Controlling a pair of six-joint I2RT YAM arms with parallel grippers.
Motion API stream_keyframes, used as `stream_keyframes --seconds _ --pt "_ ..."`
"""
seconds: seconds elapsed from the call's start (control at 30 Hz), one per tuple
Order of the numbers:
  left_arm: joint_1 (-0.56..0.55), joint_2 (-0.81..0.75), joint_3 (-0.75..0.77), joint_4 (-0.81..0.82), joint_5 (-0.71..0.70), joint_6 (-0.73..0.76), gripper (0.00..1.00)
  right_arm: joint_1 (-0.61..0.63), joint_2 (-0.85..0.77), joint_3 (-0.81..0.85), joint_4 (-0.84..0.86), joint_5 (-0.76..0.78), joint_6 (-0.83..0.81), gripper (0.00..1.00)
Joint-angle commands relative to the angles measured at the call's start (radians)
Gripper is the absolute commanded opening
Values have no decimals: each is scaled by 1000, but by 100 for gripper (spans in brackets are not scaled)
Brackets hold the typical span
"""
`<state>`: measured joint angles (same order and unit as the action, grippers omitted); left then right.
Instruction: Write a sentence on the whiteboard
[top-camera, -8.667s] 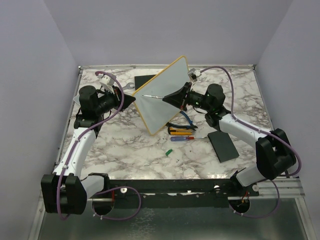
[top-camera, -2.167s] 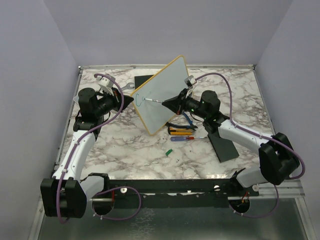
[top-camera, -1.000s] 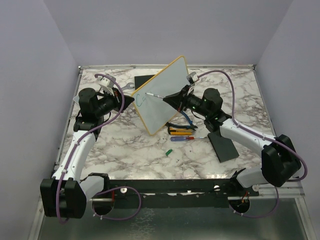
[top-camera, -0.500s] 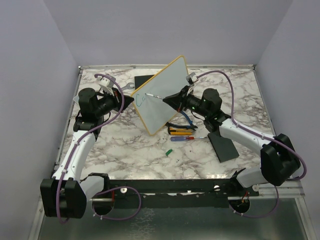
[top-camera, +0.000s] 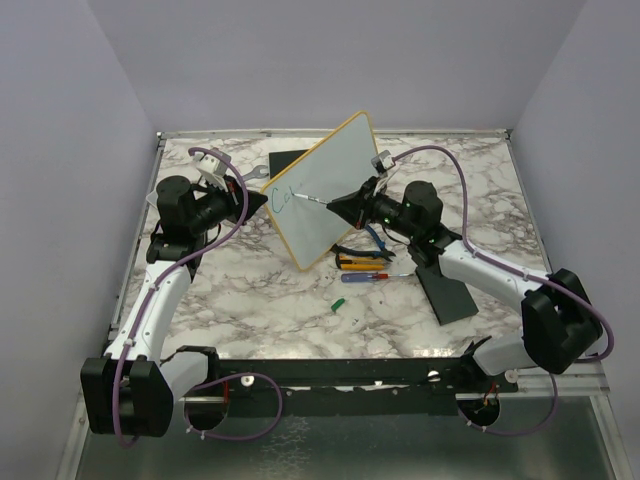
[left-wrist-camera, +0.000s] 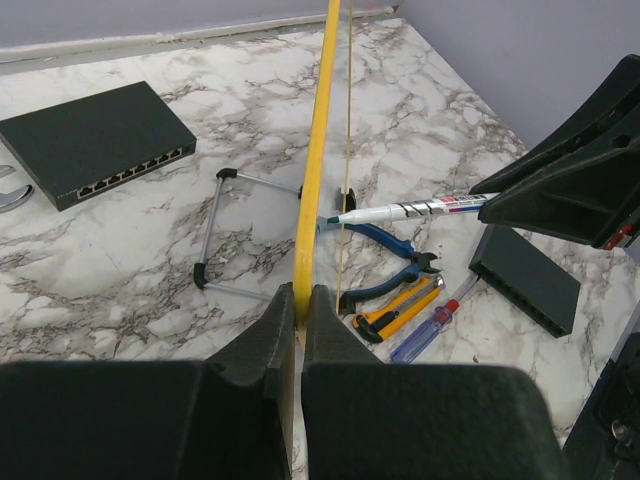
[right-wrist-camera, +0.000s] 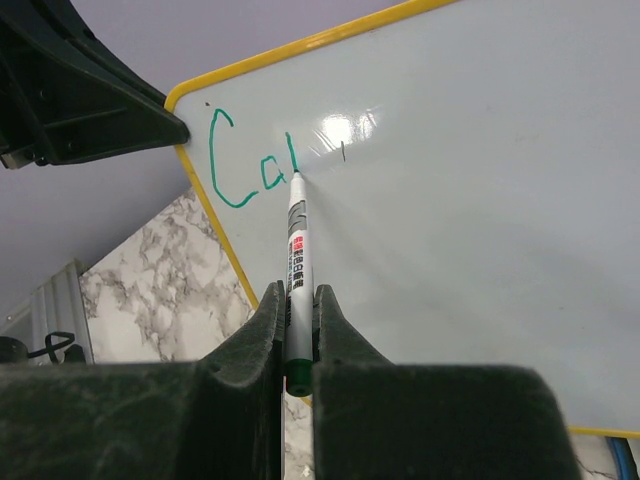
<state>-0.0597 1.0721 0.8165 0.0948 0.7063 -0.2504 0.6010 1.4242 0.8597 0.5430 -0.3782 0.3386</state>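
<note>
The whiteboard (top-camera: 330, 185) stands tilted on edge at mid-table, seen from above. The left gripper (top-camera: 263, 201) is clamped on its left rim, and the right gripper (top-camera: 336, 203) is closed on a marker (top-camera: 312, 199) whose tip touches the board beside the first teal letters of the sentence (top-camera: 284, 199). The board partly hides a switch (top-camera: 288, 160) on the far side. Pliers (top-camera: 373, 238), a knife (top-camera: 360, 265) and a screwdriver (top-camera: 366, 277) lie by its near corner, with a green cap (top-camera: 337, 303) nearer and a black pad (top-camera: 447, 290) to the right. The left wrist view shows the whiteboard (left-wrist-camera: 319, 150) edge-on, its yellow rim pinched between the shut fingers (left-wrist-camera: 278, 325). Only here can you see a wire stand (left-wrist-camera: 226, 232) behind it, between it and the switch (left-wrist-camera: 95, 140). The marker (left-wrist-camera: 410, 210) comes in from the right. The right wrist view alone makes the sentence (right-wrist-camera: 245, 170) legible: roughly "Ca" and one upstroke, near the whiteboard's (right-wrist-camera: 460, 190) rounded corner, with the marker (right-wrist-camera: 298, 250) tip on that stroke.
</note>
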Motion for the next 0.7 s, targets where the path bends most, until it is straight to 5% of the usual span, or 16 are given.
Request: stream_keyframes --seconds 0.0,0.67 --pt "2 -26 -6 27 13 19 0 0 -21 -10 -40 75 -31 1" --pt "3 -28 -8 27 15 19 0 0 -9 75 -28 88 -55 1"
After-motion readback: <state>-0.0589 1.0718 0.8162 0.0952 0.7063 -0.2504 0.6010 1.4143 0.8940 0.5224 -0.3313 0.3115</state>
